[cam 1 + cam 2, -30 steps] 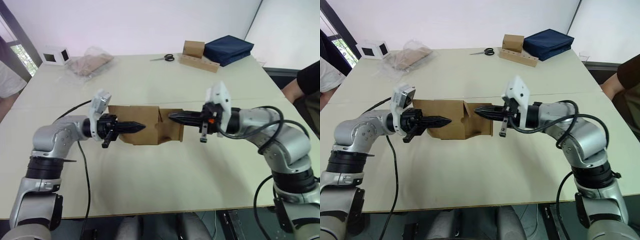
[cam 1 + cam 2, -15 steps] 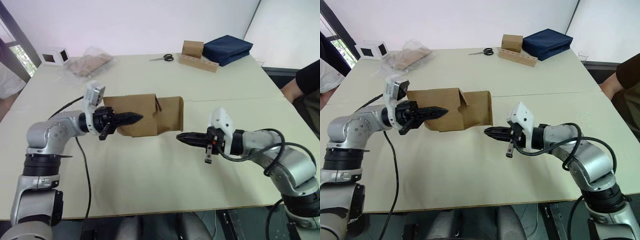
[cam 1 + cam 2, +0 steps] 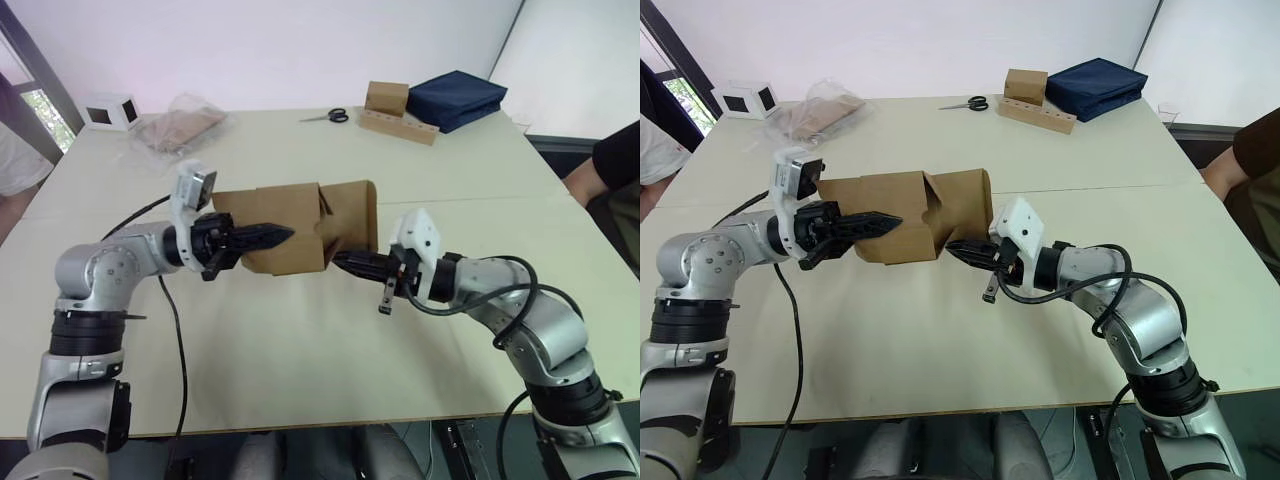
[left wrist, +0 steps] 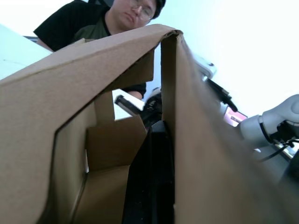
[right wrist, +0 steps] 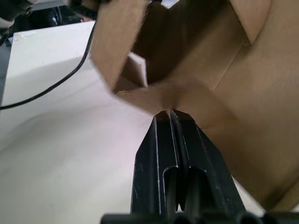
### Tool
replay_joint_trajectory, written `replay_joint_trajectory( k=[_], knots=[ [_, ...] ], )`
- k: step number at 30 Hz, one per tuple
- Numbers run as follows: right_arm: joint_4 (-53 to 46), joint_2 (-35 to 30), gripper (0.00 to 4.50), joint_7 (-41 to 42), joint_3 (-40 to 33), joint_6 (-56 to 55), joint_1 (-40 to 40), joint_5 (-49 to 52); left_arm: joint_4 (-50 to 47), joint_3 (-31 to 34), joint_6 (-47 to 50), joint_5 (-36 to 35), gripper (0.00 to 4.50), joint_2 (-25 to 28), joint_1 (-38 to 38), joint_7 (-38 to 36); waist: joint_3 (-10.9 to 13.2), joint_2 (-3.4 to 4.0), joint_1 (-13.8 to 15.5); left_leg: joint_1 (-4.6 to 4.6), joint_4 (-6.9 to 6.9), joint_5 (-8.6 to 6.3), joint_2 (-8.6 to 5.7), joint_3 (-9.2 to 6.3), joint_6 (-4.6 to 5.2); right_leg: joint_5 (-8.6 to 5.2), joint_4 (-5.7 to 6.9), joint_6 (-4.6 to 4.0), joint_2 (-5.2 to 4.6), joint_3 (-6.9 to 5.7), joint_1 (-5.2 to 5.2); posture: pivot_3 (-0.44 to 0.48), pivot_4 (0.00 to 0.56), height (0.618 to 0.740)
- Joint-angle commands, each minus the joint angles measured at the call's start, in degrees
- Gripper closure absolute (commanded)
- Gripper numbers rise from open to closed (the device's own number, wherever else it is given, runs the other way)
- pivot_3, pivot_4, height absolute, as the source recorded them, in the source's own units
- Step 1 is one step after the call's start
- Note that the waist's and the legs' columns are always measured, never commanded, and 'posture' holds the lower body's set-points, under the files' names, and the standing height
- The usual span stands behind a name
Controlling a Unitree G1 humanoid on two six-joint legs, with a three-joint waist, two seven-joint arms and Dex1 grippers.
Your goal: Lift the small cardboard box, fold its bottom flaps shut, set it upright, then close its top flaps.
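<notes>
Midway through the job, the left gripper (image 3: pixel 262 237) holds the small cardboard box (image 3: pixel 290 236) lifted above the worktop (image 3: pixel 300 350), its fingers (image 4: pixel 154 186) pinching one box wall. Its open end faces right; the flaps (image 3: pixel 352 215) there are unfolded and its inside looks empty. At right, the right gripper (image 3: pixel 345 262) touches the lower flap, fingers (image 5: pixel 170 144) pressed together. Folding, standing upright and top closing seemingly remain.

Box (image 3: pixel 285 232): plain brown corrugated cardboard, unprinted. Held raised above the worktop (image 3: pixel 300 350), lying on its side with its open ends facing left and right. Flaps at the right end stand unfolded, one projecting up and outward. Left tool (image 3: pixel 283 236) grips a side wall; closed right tool (image 3: pixel 340 262) touches a lower right flap.
</notes>
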Motion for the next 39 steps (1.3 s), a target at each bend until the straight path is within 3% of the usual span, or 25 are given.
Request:
replay_joint_trajectory(
  k=[1, 23, 39],
  knots=[
    [-1.2, 1.4, 4.50, 0.3, -0.1, -0.6, -2.2, 1.2, -2.7, 0.9, 0.3, -1.8, 4.44, -0.4, 0.8, 0.3, 0.0, 0.00, 0.0, 0.00, 0.00, 0.00, 0.00, 0.00, 0.00, 0.00, 0.00, 0.00, 0.00, 0.00, 0.00, 0.000, 0.150, 0.740],
    [-1.5, 1.9, 4.50, 3.0, 3.4, 0.6, -4.4, 0.7, -1.6, 0.8, -1.1, -0.8, 4.44, -2.2, -0.2, 1.1, 0.0, 0.00, 0.0, 0.00, 0.00, 0.00, 0.00, -0.01, 0.00, 0.00, 0.00, 0.00, 0.00, 0.00, 0.00, 0.000, 0.150, 0.740],
    [-3.7, -5.0, 4.50, 5.7, -4.9, 3.7, -2.2, 6.3, -1.4, 1.5, -1.9, -0.3, 4.44, -0.1, 1.1, 0.3, 0.0, 0.00, 0.0, 0.00, 0.00, 0.00, 0.00, -0.01, 0.00, 0.00, 0.00, 0.00, 0.00, 0.00, 0.00, 0.000, 0.150, 0.740]
  ],
)
